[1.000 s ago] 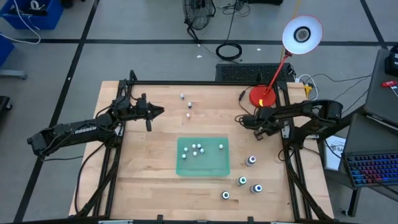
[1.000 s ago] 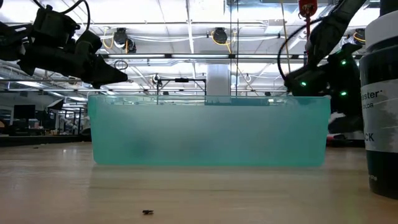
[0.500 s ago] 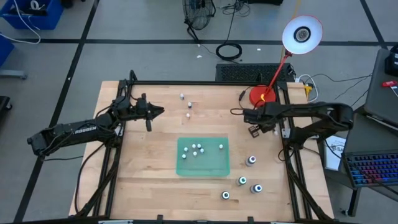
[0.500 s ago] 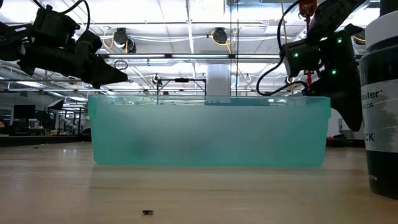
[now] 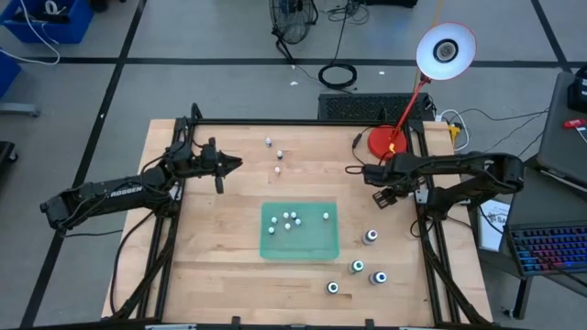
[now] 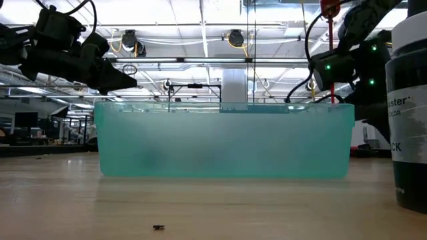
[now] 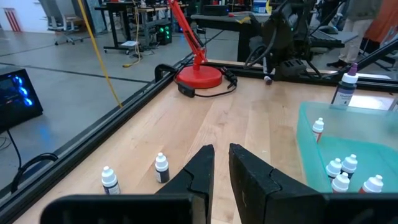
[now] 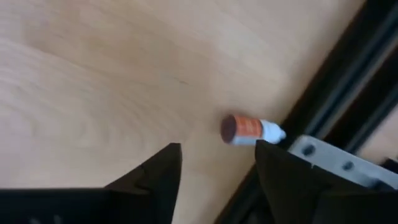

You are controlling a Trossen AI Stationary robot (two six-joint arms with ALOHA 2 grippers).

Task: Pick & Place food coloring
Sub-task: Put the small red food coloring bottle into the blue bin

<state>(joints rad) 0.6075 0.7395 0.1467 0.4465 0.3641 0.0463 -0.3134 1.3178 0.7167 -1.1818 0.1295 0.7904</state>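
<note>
The food coloring shows as small bottles. Several white ones stand in the green tray [image 5: 300, 240], three stand on the far part of the table [image 5: 277, 156], and several bigger ones stand near the front right [image 5: 358, 267]. One orange-bodied bottle [image 8: 247, 129] lies on its side by the black frame rail. My right gripper [image 8: 217, 168] hangs open above the table near the right rail, pointing down, with this bottle just beyond its fingertips and apart from them. My left gripper [image 5: 231, 165] hovers slightly open over the table's left part, empty.
A red desk lamp stands with its base [image 5: 385, 140] at the far right corner. Black frame rails [image 5: 424, 229] run along both sides of the table. In the low view a big dark bottle [image 6: 408, 100] stands close by. Bare wood lies between the tray and the left arm.
My right gripper has risen a little above the table by the right rail, and its wrist has turned somewhat. The left arm has kept still.
</note>
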